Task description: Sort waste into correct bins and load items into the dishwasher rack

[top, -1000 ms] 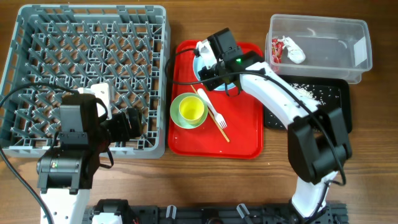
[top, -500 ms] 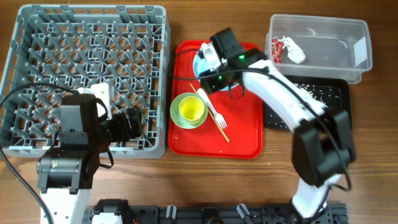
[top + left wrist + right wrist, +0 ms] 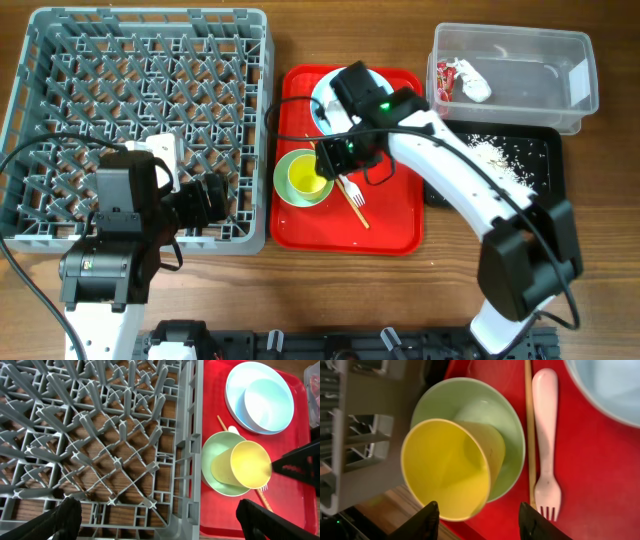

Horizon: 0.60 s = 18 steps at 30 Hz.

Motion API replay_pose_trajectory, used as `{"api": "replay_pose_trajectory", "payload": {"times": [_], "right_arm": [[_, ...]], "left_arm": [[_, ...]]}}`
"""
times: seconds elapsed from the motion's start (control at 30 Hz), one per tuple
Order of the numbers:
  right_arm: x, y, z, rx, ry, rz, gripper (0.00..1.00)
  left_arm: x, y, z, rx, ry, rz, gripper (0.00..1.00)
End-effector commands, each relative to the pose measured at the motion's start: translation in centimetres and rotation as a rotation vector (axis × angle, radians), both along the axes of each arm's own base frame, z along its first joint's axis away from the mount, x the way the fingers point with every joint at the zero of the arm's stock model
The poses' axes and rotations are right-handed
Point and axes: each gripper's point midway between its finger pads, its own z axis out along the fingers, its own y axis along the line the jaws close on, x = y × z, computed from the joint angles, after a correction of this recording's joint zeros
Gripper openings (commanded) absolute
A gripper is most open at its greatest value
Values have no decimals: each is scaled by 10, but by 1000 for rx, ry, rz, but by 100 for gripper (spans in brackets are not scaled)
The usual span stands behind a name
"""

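Hiding fork point(image 3: 352, 192) handle overhead: right pincer point(image 3: 333, 157), spread, nr yellow cup point(image 3: 309, 178).

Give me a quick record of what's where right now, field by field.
Right end effector: open, close to the yellow cup
Left end effector: open, over the rack
Yellow cup: inside the green bowl, on the red tray
Small white bowl: on the plate
Fork: on the red tray, beside the green bowl
Clear tub: holds the wrapper
Black tray: holds the food scraps
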Motion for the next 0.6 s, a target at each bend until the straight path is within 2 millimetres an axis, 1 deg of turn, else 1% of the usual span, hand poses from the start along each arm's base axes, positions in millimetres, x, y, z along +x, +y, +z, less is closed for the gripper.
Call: {"api": "replay_pose_trajectory", "payload": {"times": [0.0,0.07,0.1,0.2,0.23,0.27,0.3,0.33,0.37,0.43,0.5,0.53,0.57], "right_arm": [[-2,2,-28,-49,66,-59,49],[-2,0,-40,-71,95,-95,41],[-2,1,-44,-74,101,-95,35],[-1,2,-49,-77,106,-99,31],[-1,1,-49,-78,107,-98,27],[-1,1,-49,-78,108,-101,17],[-1,1,-49,-78,112,-111,12],[-1,1,-49,-79,114,-118,9],[-1,1,-49,-78,115,-120,4],[-1,1,-48,-79,116,-120,4],[2,0,-38,-72,108,-123,4],[8,0,-27,-57,87,-130,5],[17,-2,-9,-22,53,-146,4]], "left_arm": [[3,-3,7,-9,-18,-8,100],[3,-3,7,-9,-18,-8,100],[2,-3,7,-9,-17,-8,100],[2,-3,7,-9,-17,-8,100],[2,-3,7,-9,-17,-8,100],[2,-3,7,-10,-17,-7,100],[2,-3,7,-10,-17,-7,100],[2,-3,7,-10,-17,-7,100],[2,-3,7,-10,-17,-7,100],[3,-3,7,-10,-18,-7,100],[3,-3,7,-9,-18,-8,100],[3,-2,7,-9,-18,-7,100],[3,-3,7,-9,-18,-8,100]]}}
